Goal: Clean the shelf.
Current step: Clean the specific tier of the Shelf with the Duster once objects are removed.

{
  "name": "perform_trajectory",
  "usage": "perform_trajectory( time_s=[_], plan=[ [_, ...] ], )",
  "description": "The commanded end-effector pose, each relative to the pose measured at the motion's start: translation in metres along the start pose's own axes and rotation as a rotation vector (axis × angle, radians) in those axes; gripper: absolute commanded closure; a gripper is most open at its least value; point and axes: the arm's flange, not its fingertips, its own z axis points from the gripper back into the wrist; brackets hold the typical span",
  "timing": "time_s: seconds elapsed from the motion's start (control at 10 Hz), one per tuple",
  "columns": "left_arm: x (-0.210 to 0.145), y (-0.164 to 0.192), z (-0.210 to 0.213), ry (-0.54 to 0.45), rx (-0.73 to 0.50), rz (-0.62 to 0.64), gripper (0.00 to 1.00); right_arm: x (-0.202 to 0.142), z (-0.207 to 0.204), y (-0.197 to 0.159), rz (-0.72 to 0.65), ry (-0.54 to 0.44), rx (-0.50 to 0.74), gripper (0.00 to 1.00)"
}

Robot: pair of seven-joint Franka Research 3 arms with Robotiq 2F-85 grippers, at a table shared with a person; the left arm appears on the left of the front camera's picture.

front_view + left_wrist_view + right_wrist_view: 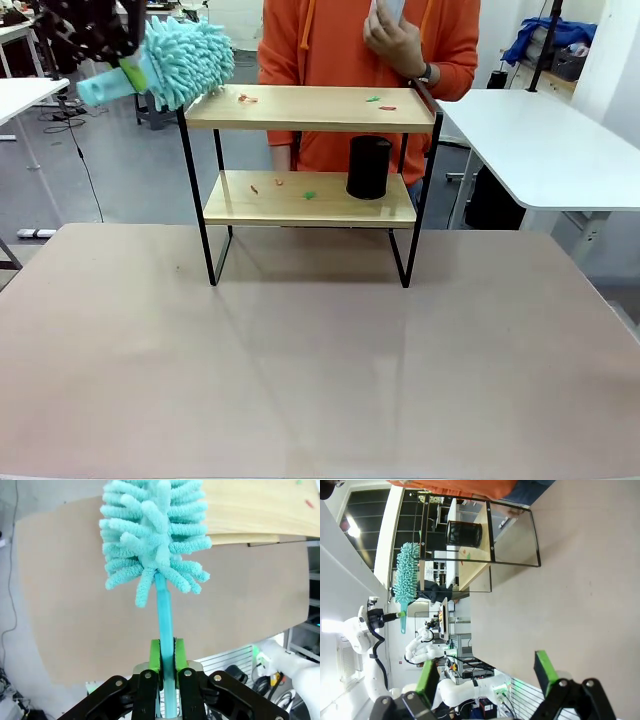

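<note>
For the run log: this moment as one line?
left gripper: shut on duster, head at shelf top's left end | right gripper: open, empty | scraps on both boards | black cup on lower board

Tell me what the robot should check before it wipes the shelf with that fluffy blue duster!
1. Left gripper shut on the duster: ok.
2. Duster head touching the shelf top board: cannot tell.
3. Top board free of scraps: not ok, red and green bits lie there.
4. Person's hand clear of the top board: ok.
5. Right gripper open, away from the shelf: ok.
6. Black mesh cup upright on lower board: ok.
</note>
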Motion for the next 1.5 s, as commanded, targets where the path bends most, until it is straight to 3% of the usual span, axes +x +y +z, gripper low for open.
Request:
perform_trajectory(
  time_s=[0.0, 0.2, 0.9, 1.4],
  plan=[
    [0.018, -0.012, 0.004, -0.004, 0.043, 0.028, 0.88, 0.002, 0.0, 0.001, 0.026, -0.011, 0.02, 0.0],
    [0.031, -0.032, -0.01, 0.027, 0.048, -0.012, 0.88, 0.002, 0.0, 0.001, 0.026, -0.011, 0.02, 0.0],
    [0.05, -0.101, -0.032, 0.157, -0.191, -0.349, 0.88, 0.002, 0.0, 0.001, 0.026, -0.011, 0.02, 0.0],
    [0.056, -0.14, -0.045, 0.186, -0.189, -0.366, 0.88, 0.002, 0.0, 0.001, 0.026, -0.011, 0.02, 0.0]
  ],
)
